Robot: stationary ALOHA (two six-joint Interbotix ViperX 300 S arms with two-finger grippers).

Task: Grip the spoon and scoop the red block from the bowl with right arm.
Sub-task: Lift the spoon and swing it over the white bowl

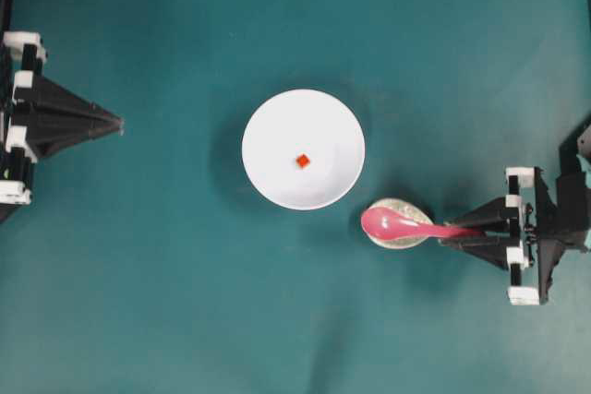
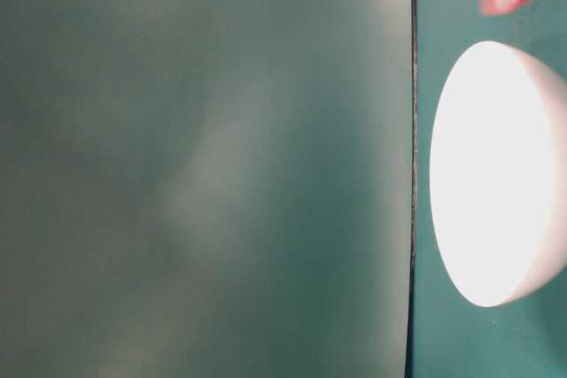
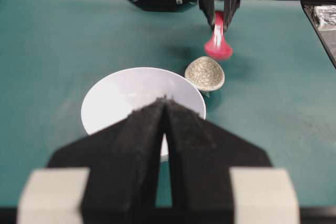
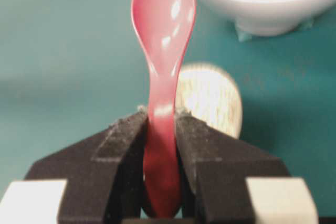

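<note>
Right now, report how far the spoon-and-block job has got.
Done: the right gripper has its fingers shut on the spoon by the handle, scoop lifted above the small speckled dish. In hand: carrying the spoon toward the bowl. Left: the red block lies inside the bowl, not yet scooped. The left gripper sits shut and idle at the table's edge.

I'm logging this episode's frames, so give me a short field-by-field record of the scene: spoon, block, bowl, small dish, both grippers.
spoon: handle clamped in the right gripper, scoop lifted above the small dish
red block: lying inside the bowl, near its middle
bowl: white, on the teal table, apart from the spoon
small dish: crackled cream, beside the bowl
left gripper: shut, holding nothing
</note>
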